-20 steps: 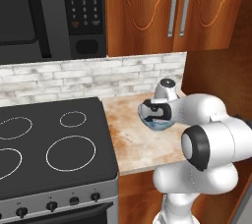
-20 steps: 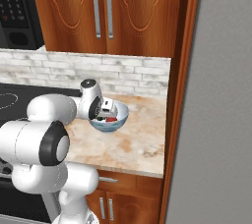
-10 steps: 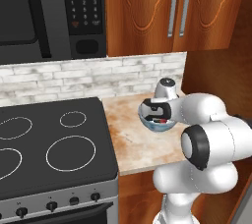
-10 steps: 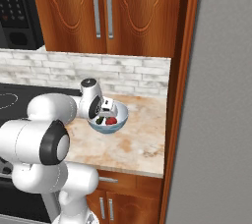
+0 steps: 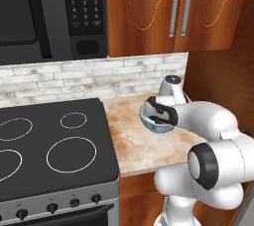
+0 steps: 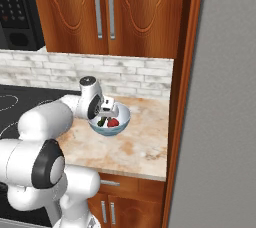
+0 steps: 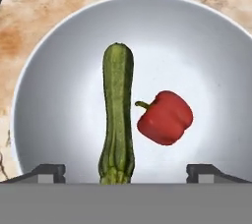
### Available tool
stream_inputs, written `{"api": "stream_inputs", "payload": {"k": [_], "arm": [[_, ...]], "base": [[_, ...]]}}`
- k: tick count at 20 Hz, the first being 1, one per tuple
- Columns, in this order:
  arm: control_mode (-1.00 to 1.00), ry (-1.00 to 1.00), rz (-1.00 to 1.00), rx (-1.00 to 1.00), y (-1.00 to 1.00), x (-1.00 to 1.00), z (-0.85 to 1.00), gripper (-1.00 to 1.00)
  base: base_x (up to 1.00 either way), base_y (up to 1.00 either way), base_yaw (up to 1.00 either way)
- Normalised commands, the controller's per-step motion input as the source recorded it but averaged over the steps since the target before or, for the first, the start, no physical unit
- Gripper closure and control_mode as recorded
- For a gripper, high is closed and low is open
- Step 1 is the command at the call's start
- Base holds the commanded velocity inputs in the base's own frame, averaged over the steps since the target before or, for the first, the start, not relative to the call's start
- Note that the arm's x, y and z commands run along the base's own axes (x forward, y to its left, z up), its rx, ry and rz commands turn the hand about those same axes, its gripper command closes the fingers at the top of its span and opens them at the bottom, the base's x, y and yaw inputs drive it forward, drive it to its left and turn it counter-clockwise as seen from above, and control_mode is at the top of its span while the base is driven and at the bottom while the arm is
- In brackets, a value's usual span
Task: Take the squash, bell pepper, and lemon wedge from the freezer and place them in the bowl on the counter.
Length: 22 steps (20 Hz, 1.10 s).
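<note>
- My gripper point(image 7: 126, 174) hangs right over the bowl point(image 7: 59, 61), fingers spread wide with nothing between them; each tip point(image 7: 47, 171) shows at the bottom of the hand view, well apart from the other.
- The squash point(image 7: 118, 115) lies in the bowl, its near end running out of the hand view between the tips; the pepper point(image 7: 165, 117) sits just beside it, apart or barely touching, I can't say which.
- The bowl stands on the counter point(image 6: 145, 142), nearer its back edge than its front, roughly midway between the stove point(image 5: 49, 141) and the freezer point(image 6: 225, 122).
- Judging from this, two of three foods are delivered and the step in hand is clearing out for the lemon.
- To do that well I'd lift straight up until the tips are above the rim before swinging toward the freezer, so I neither nudge the bowl along the counter nor clip the squash end lying under the hand.
- I'd keep the fingers spread as they are, ready for a small piece.
- Hard to read: from the base views the wrist covers much of the bowl, and only specks of red point(image 6: 113, 122) and green point(image 6: 102, 121) show.
- I see no yellow in the bowl; possibly a small chunk could hide under the hand.
- The freezer door can't be made out from here, and its shelves are hidden.
</note>
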Motion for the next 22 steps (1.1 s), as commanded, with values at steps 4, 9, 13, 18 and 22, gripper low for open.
{"api": "stream_inputs", "payload": {"k": [4,9,13,18,22], "arm": [[-1.0,-0.12,0.0,0.0,0.0,-0.7,0.43,-1.0],[-1.0,-0.09,0.0,0.01,-0.01,-0.71,0.54,-1.0],[-1.0,-0.06,0.0,0.0,0.0,-0.73,0.61,-1.0],[-1.0,-0.04,0.0,0.0,-0.01,-0.86,0.58,-1.0],[-1.0,-0.03,0.0,0.02,0.0,-0.73,0.59,-1.0]], "base": [[0.0,0.0,0.0],[0.0,0.0,0.0],[0.0,0.0,0.0],[0.0,0.0,0.0],[0.0,0.0,0.0]]}}
